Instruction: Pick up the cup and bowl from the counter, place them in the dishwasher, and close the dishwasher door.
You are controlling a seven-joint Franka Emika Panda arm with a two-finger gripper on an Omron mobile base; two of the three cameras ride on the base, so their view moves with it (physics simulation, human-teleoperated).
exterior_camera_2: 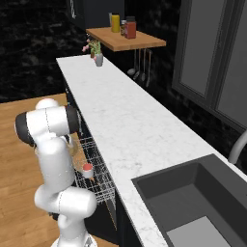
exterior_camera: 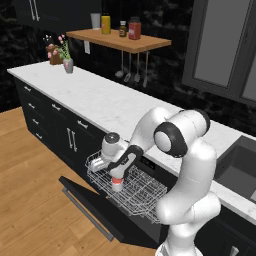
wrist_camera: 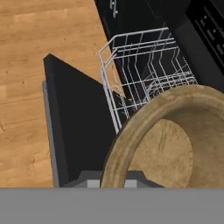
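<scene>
The tan wooden bowl [wrist_camera: 166,135] looms close in the hand view, tilted, its rim running down to where the fingers are hidden. My gripper [exterior_camera: 100,163] hangs over the left end of the white wire rack [exterior_camera: 137,194], shut on the bowl. A sliver of the bowl [exterior_camera_2: 73,144] peeks out behind my arm. The white cup [exterior_camera: 116,184] with its red top stands upright in the rack [exterior_camera_2: 99,166], just right of my hand; it shows again as the cup [exterior_camera_2: 87,169]. The dishwasher door [exterior_camera: 87,200] lies partly open at a slant, and the door [wrist_camera: 78,127] is beneath the rack [wrist_camera: 144,65].
The white marble counter [exterior_camera: 100,100] runs above the black cabinets. A flower vase [exterior_camera: 67,64] stands at its far end under a wooden shelf [exterior_camera: 120,40] with bottles. A dark sink [exterior_camera_2: 193,202] is at the right. Wooden floor [exterior_camera: 30,210] spreads in front of the door.
</scene>
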